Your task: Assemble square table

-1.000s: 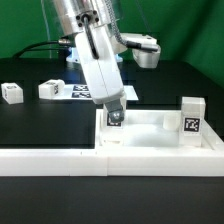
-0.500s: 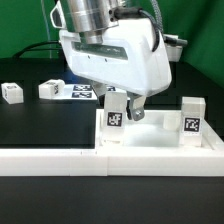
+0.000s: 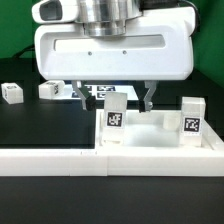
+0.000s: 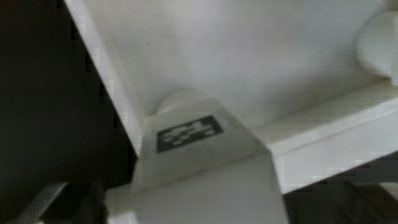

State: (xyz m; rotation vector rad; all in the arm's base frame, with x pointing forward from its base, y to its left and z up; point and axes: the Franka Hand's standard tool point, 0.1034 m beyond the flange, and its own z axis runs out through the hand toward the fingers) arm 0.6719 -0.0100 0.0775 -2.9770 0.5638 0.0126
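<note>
Exterior view has my gripper (image 3: 116, 104) spread wide, though not fully, with nothing in its hold. My 2 fingers (image 3: 83, 97) hang on either side of the tagged leg (image 3: 116, 118), apart from it on both sides. That leg stands upright on the square tabletop (image 3: 152, 138), toward the exterior view's left end of it. A 2nd leg (image 3: 192, 117) stands upright at the exterior view's right end. The tabletop lies flat just behind the near border wall (image 3: 50, 158). A 3rd leg (image 3: 12, 92) and a 4th leg (image 3: 49, 89) lie loose on the black table at the far left, well apart from the tabletop. The marker board (image 3: 99, 91) lies farther back, partly hidden by my hand. Wrist view shows the tagged leg (image 4: 191, 135) close up against the white tabletop (image 4: 249, 50).
</note>
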